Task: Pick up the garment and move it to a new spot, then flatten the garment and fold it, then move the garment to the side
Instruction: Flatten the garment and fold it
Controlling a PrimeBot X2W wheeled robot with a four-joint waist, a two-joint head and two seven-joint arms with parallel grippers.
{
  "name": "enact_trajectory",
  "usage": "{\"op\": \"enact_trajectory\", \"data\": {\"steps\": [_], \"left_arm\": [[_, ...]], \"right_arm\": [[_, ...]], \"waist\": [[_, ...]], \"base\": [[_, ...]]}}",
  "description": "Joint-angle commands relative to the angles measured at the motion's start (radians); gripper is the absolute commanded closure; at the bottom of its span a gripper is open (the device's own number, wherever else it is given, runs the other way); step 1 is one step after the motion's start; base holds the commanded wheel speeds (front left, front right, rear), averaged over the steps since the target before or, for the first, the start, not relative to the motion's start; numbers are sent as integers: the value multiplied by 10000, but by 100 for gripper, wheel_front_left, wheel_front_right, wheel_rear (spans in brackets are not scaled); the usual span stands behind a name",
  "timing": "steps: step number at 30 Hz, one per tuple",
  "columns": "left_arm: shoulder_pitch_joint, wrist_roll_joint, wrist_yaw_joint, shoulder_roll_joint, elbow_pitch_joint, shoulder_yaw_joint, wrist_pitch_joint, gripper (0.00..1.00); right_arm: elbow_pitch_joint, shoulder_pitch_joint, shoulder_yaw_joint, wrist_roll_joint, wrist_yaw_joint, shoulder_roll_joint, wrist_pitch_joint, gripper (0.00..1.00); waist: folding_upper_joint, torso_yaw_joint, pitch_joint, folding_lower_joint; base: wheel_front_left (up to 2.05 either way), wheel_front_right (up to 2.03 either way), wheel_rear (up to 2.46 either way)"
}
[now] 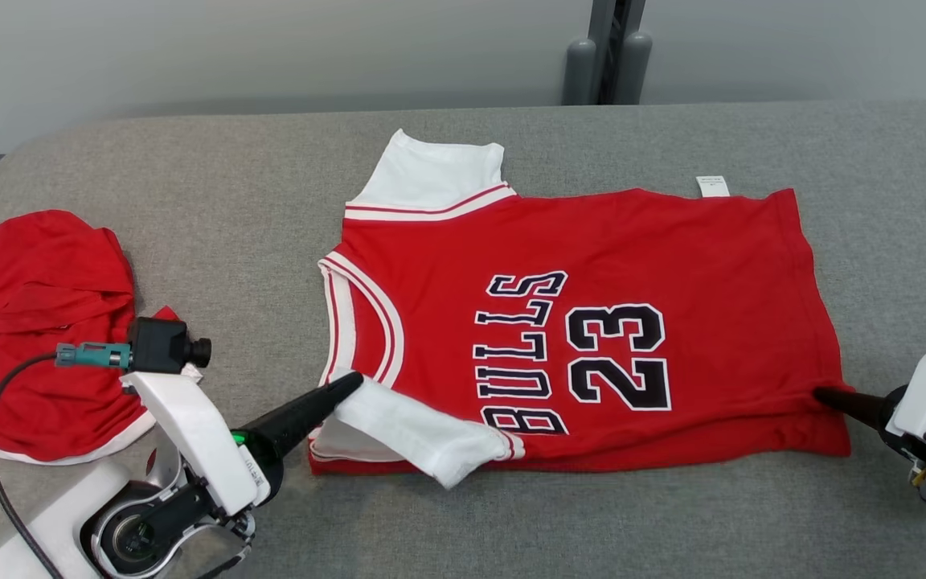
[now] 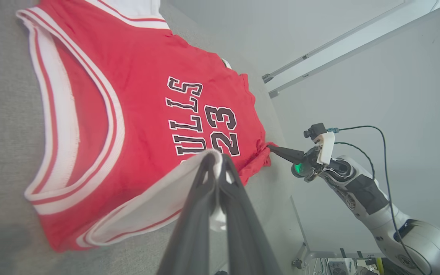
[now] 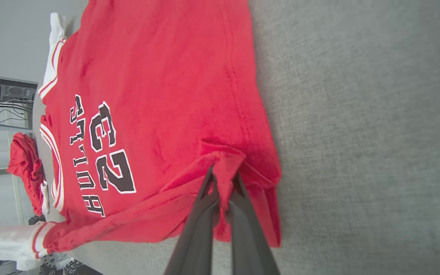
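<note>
Down at the near left, the left gripper [image 1: 353, 383] is seen clamped on the white sleeve [image 1: 419, 434] of the garment [image 1: 632, 265]. The cloth is pinched between its dark fingers [image 2: 191, 233] and raised a little off the table [image 1: 214, 209]. At the near right, the right gripper [image 1: 823, 395] is closed on the near hem corner, with red fabric bunched between its tips. The garment is spread across the middle of the grey table, neckline to the left, hem to the right, "BULLS 23" turned face up. Well apart on the left, a second red garment [image 1: 45, 322] is lumped in a heap. At the far edge, the other white sleeve [image 1: 431, 173] is laid flat, and a small white tag [image 1: 712, 186] is seen poking out.
</note>
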Motion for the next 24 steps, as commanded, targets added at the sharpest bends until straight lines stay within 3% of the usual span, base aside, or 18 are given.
{"op": "enact_trajectory", "data": {"steps": [1, 24], "left_arm": [[-212, 100, -19, -135, 252, 146, -98, 100], [-1173, 875, -19, -1896, 3105, 730, -1079, 100]], "right_arm": [[149, -169, -113, -88, 0, 38, -113, 100], [570, -936, -387, -1006, 0, 475, -1213, 100]], "waist": [[0, -9, 122, 0], [0, -43, 758, 0]], "base": [[0, 0, 0], [0, 0, 0]]}}
